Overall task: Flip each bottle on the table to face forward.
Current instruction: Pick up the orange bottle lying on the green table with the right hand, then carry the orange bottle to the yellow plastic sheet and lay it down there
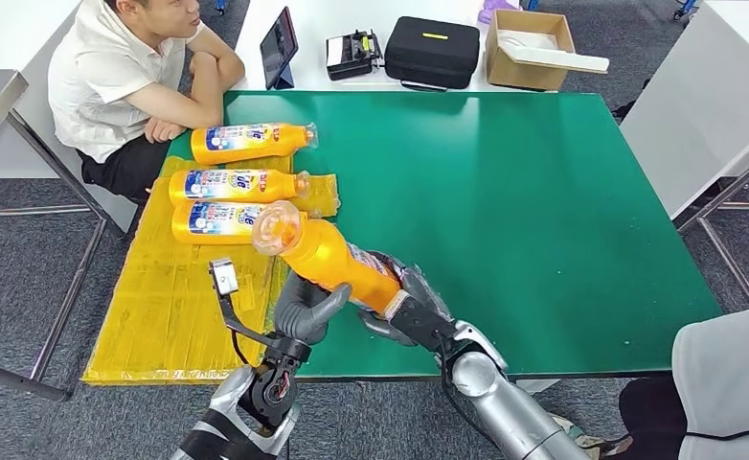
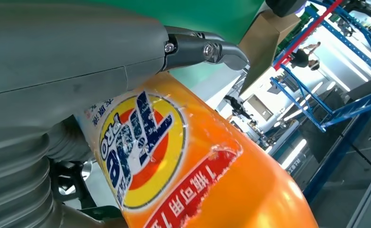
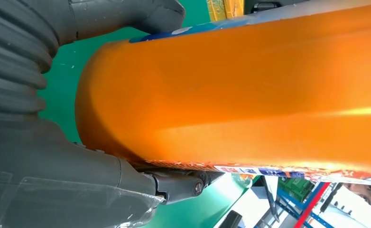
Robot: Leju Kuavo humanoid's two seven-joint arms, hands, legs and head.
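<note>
Both hands (image 1: pixel 306 305) (image 1: pixel 404 297) clasp one orange bottle (image 1: pixel 328 254); left wrist view reveals its label (image 2: pixel 136 147).

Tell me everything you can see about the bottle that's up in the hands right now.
The held bottle is glossy orange plastic with a translucent cap end pointing up toward the three lying bottles. It is tilted, lifted off the green table. A round blue-and-yellow label with a torn red strip shows in the left wrist view. The right hand grips its base; the left hand touches its side.
</note>
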